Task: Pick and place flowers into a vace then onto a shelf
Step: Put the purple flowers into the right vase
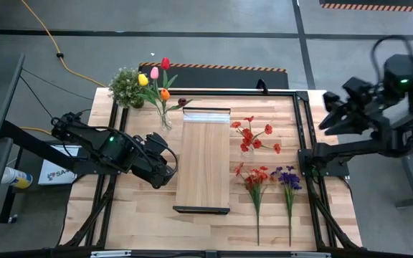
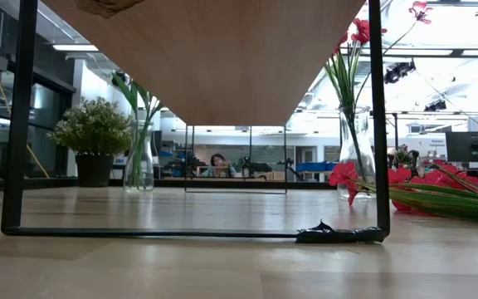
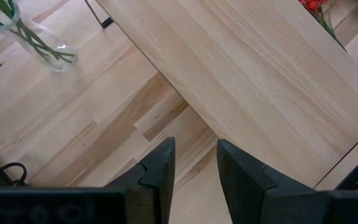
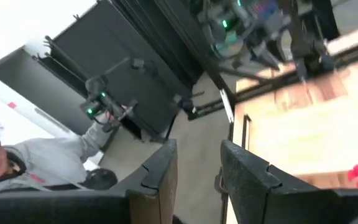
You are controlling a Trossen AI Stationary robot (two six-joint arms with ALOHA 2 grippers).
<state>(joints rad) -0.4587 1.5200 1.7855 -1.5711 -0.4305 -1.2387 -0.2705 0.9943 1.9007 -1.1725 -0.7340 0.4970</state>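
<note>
The shelf [image 1: 205,158], a light wooden board on a black frame, stands mid-table; the low view sees it from below [image 2: 206,58]. A glass vase [image 1: 165,120] with tulips [image 1: 156,77] stands by the shelf's far left corner, and it also shows in the left wrist view [image 3: 36,40]. A second vase [image 2: 355,158] with red sprays [image 1: 253,135] stands to the shelf's right. Red flowers [image 1: 255,179] and purple flowers [image 1: 288,179] lie flat on the table's right part. My left gripper [image 3: 194,162] hovers open by the shelf's left edge. My right gripper [image 4: 197,168] is open, raised near the table's right edge.
A bushy potted plant [image 1: 126,86] stands at the far left corner. A black frame [image 1: 303,143] runs along the table's right side. A person in grey [image 4: 23,165] is beyond the table. Bare tabletop [image 1: 142,215] lies near the front left.
</note>
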